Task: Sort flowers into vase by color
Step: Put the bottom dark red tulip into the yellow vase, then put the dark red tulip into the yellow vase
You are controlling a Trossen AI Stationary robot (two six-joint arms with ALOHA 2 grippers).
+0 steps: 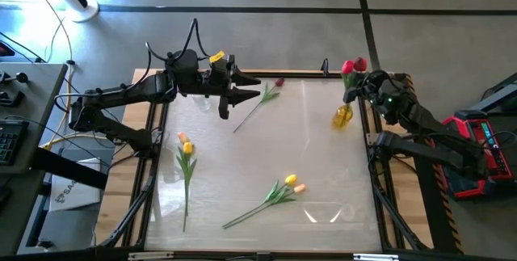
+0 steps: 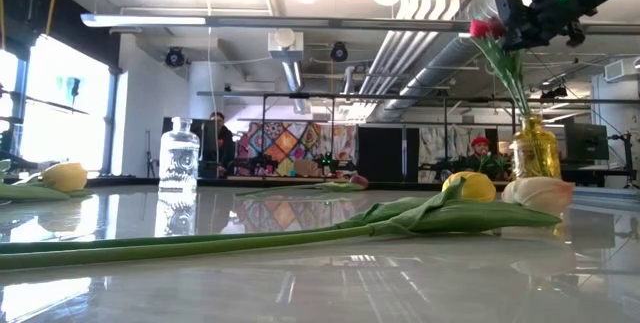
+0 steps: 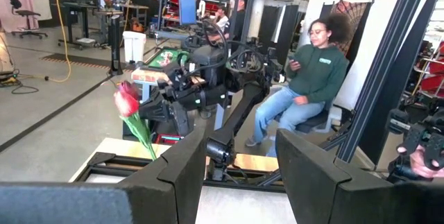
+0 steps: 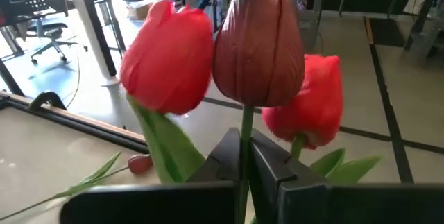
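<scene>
Right wrist view: right gripper [image 4: 244,163] pinches a maroon tulip's [image 4: 258,44] thin green stem.

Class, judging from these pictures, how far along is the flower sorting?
Done: red tulips stand in the yellow vase. In hand: the right gripper is shut on a maroon tulip above it. Left: a maroon tulip by the open left gripper and the yellow tulips; clear vase empty.

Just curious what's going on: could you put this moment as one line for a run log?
right hand: shut on maroon tulip stem above yellow vase | left hand: open, far side | table: maroon tulip, yellow tulips
</scene>
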